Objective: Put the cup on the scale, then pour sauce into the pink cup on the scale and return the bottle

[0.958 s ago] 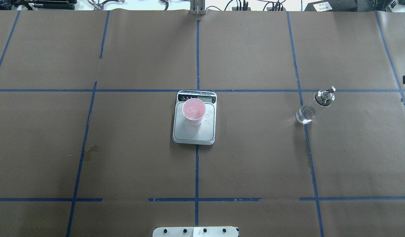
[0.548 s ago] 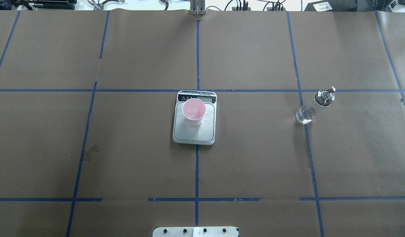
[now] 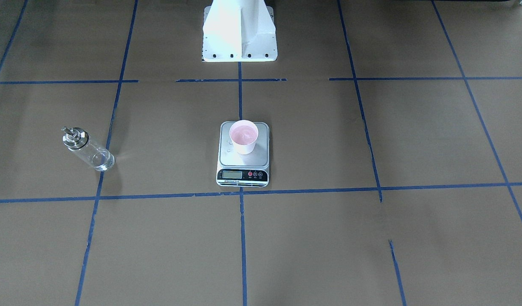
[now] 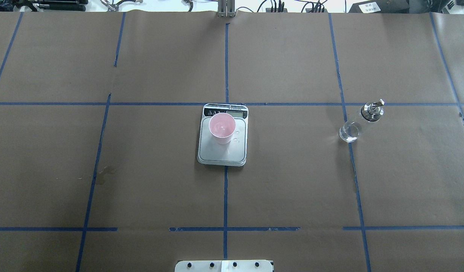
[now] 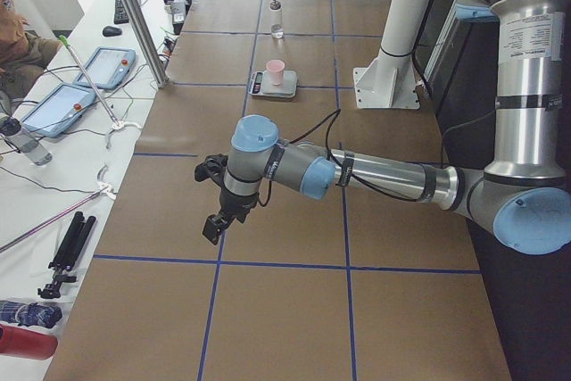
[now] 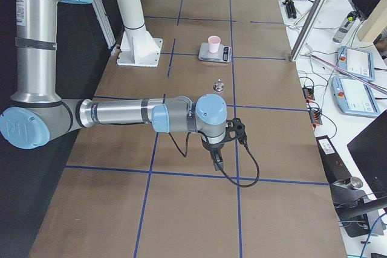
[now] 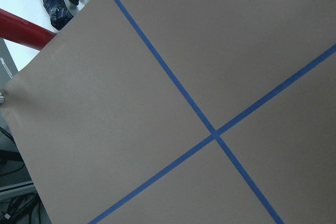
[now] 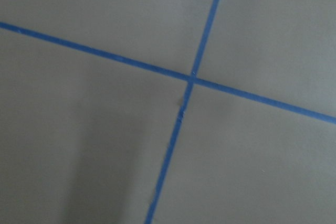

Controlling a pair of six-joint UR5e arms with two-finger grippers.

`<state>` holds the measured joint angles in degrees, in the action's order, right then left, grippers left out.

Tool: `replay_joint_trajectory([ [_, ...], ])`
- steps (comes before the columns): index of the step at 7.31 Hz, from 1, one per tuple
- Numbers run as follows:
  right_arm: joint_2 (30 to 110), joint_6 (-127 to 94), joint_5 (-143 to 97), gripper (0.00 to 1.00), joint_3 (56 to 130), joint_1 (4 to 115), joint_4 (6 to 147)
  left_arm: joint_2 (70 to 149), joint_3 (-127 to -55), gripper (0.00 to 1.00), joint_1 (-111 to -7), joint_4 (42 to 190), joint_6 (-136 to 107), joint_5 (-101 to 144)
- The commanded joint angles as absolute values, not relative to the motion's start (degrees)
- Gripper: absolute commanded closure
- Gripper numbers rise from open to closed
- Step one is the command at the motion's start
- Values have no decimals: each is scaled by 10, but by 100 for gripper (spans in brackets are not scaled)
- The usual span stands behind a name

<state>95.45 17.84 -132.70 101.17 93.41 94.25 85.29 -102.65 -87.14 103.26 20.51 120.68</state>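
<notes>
The pink cup (image 4: 222,128) stands upright on the far half of the scale (image 4: 222,154), with clear liquid in its bottom, also seen from the front (image 3: 244,137). The glass bottle (image 4: 358,122) stands upright by itself on the paper far to the right, with a little clear sauce (image 4: 349,133) in its base. Neither gripper is near them. My left gripper (image 5: 212,227) hangs over the paper at the table's left end, and my right gripper (image 6: 217,162) over its right end. Whether either is open or shut, I cannot tell.
A few droplets (image 4: 236,139) lie on the scale platform beside the cup. A faint stain (image 4: 105,172) marks the paper at left. The white robot base (image 3: 239,32) stands on the near side of the scale. Tablets (image 5: 105,67) and cables lie on the side desk beyond an aluminium post (image 5: 138,20).
A small dark shape at the right edge of the overhead view one second ago is gone. Cup, scale and bottle have not moved.
</notes>
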Motion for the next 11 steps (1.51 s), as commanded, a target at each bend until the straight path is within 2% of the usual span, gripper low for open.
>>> replay_joint_trajectory([
  [1,968,237,-1297,0,1010,945,1013,833,-1013,0,-872,1032,206,1252],
  [4,960,237,-1297,0,992,943,1012,786,-1014,0,-874,1027,206,1262],
  [7,961,103,-1303,0,973,934,929,786,-997,0,-911,999,206,1333],
  [11,945,7,-1380,0,962,907,912,786,-1003,0,-914,997,206,1334],
])
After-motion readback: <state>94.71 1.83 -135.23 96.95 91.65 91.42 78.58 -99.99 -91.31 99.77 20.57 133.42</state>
